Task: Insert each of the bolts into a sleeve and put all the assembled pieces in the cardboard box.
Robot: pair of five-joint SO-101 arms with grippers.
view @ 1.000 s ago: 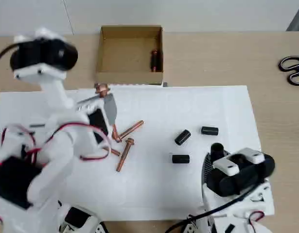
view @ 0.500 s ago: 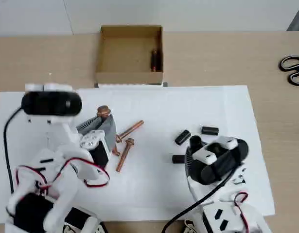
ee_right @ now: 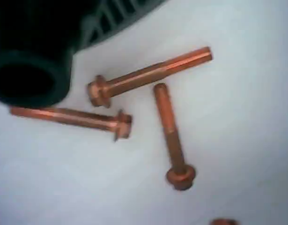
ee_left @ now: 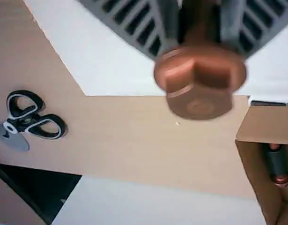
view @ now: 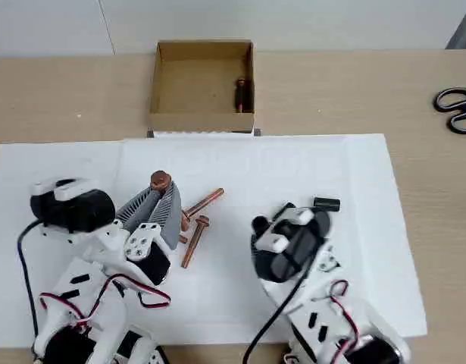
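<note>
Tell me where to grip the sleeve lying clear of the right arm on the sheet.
I'd grip the sleeve mid-length across its round wall, coming down from above. It lies on its side on the sheet, open ends facing sideways, so the fingers can close on its curved flanks.

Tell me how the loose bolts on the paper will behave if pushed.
The loose bolts look like rigid metal, so likely stiff. Round shanks with wider heads suggest rolling in an arc. Smooth paper probably lets them slide.

L gripper (w/ bolt) pulled back from box — R gripper, holding sleeve, swung left.
</note>
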